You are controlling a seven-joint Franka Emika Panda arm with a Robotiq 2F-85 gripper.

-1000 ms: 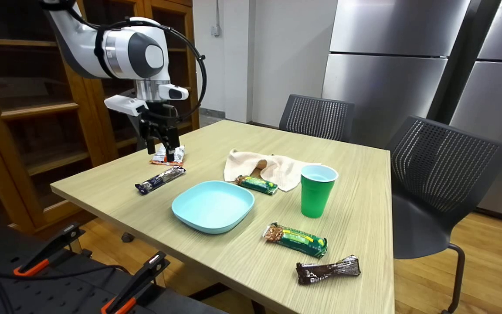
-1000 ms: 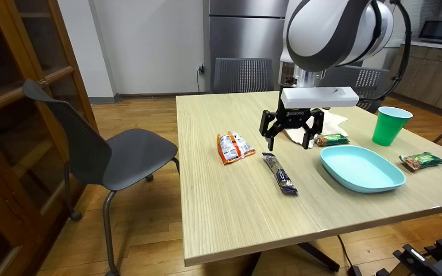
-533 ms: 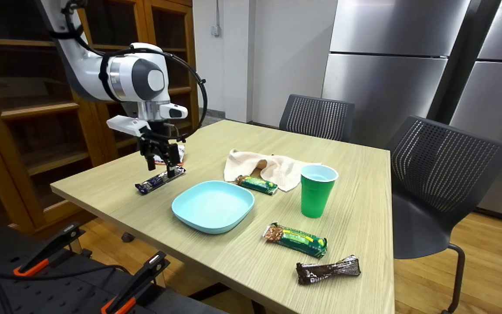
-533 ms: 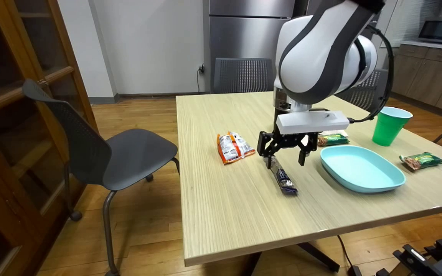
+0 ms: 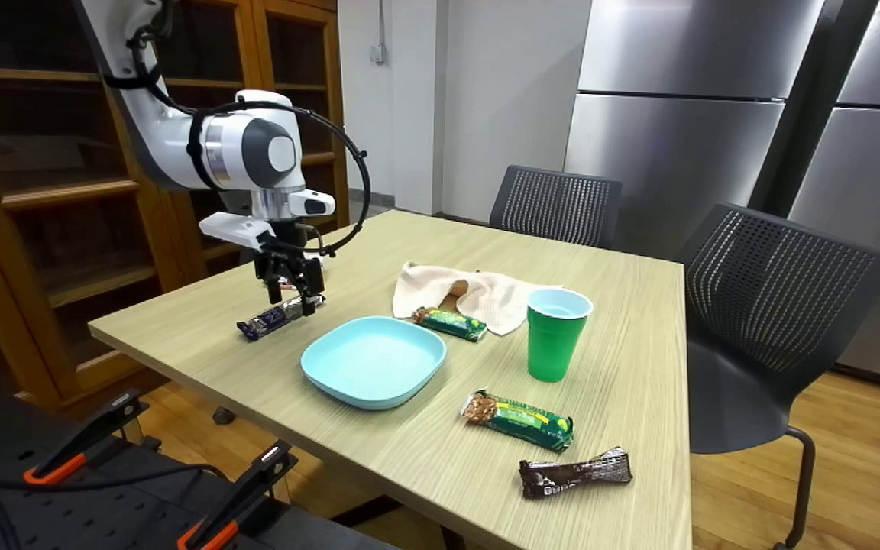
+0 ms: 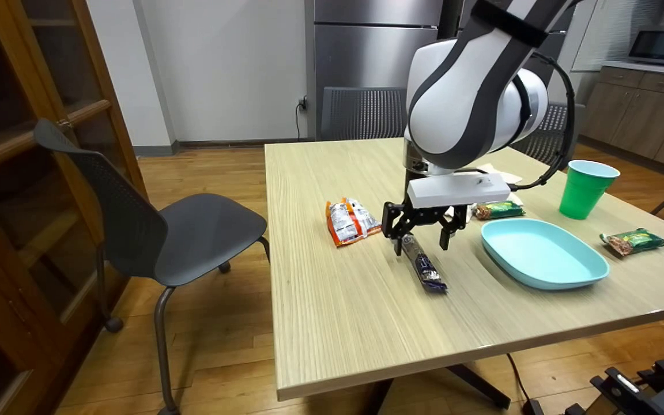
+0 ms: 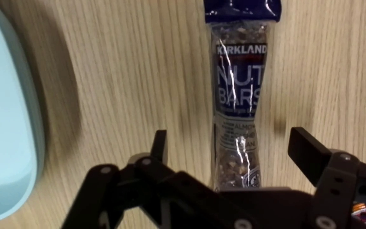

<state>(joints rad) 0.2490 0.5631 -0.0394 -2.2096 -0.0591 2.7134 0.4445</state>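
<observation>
Beside the light-blue plate (image 7: 5, 105), the nut bar (image 7: 238, 86) lies flat on the table (image 7: 129, 70). Over it hangs the tool (image 6: 421, 248), fingers spread to either side, nothing held, one finger between bar and plate. Too low a descent could jar a fingertip on the table; pinching only glossy wrapper might let the bar slip.

The nut bar (image 6: 423, 265) lies between snack bag (image 6: 351, 223) and plate (image 6: 545, 253).
</observation>
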